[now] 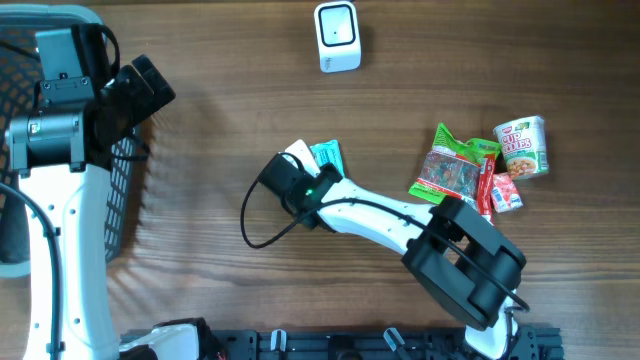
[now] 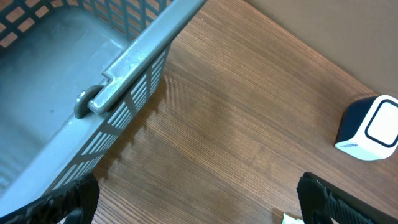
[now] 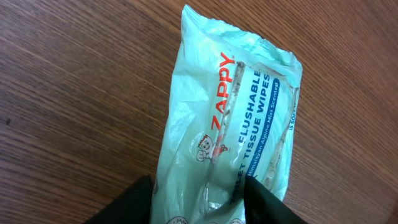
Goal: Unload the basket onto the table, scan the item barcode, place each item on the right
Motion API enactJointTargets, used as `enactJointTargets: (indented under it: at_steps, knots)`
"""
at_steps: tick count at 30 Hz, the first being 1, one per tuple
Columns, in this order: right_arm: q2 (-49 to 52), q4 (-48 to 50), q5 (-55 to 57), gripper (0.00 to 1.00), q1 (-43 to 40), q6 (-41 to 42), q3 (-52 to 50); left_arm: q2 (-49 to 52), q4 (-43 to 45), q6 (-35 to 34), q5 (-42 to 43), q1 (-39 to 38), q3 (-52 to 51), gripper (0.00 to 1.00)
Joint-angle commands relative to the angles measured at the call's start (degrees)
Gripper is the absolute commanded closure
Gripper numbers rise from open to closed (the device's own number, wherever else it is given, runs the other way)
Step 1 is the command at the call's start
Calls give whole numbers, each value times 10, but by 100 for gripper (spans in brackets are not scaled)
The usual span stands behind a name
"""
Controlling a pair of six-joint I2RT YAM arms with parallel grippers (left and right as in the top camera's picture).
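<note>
Where the right gripper (image 3: 199, 208) reaches down at the middle of the table (image 1: 200, 60), its two dark fingers (image 3: 127, 205) are closed against the sides of a pale green pack of wipes (image 3: 236, 112), which narrows between them at its near end. The pack lies flat on the wood, printed side up, its far end free. In the overhead view it sits just beyond the gripper, well short of the white scanner (image 1: 337, 37) at the far edge. To the right lies a cluster of a green snack bag (image 1: 450, 165), red sachets (image 1: 497, 190) and a cup of noodles (image 1: 522, 146). On the far left, the left gripper (image 2: 196, 190) hangs with its fingers spread wide and holding nothing, beside the grey basket (image 2: 124, 81).
</note>
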Motion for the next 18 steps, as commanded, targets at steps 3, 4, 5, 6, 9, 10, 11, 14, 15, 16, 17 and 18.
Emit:
enactJointTargets:
  at_steps: [3,4,5,6,9,10,11,14,15,16,17,18]
  knots:
    - [44,-27,-38,78,-1,-35,-10,-4,1,5,1,4,5,0]
    - [42,-36,-38,92,-1,-34,-9,-4,1,5,1,4,5,0]
    - [38,-40,-41,96,-1,-34,-5,-4,1,5,1,4,5,0]
    - [29,-43,-58,96,-1,-36,2,-4,1,5,1,4,5,0]
    - [-40,-59,-169,96,-13,-36,33,-4,1,5,1,4,5,0]
    - [-71,-59,-233,96,-27,-36,37,-4,1,5,1,4,5,0]
    - [-104,-59,-332,96,-51,-35,37,-4,1,5,1,4,5,0]
    - [-121,-55,-612,96,-130,-35,35,-4,1,5,1,4,5,0]
    - [-112,-44,-675,96,-148,-33,30,-4,1,5,1,4,5,0]
    - [-104,-28,-706,96,-156,-31,22,-4,1,5,1,4,5,0]
    - [-92,0,-737,96,-165,-16,8,-4,1,5,1,4,5,0]
    - [-76,31,-756,96,-169,-6,-7,-4,1,5,1,4,5,0]
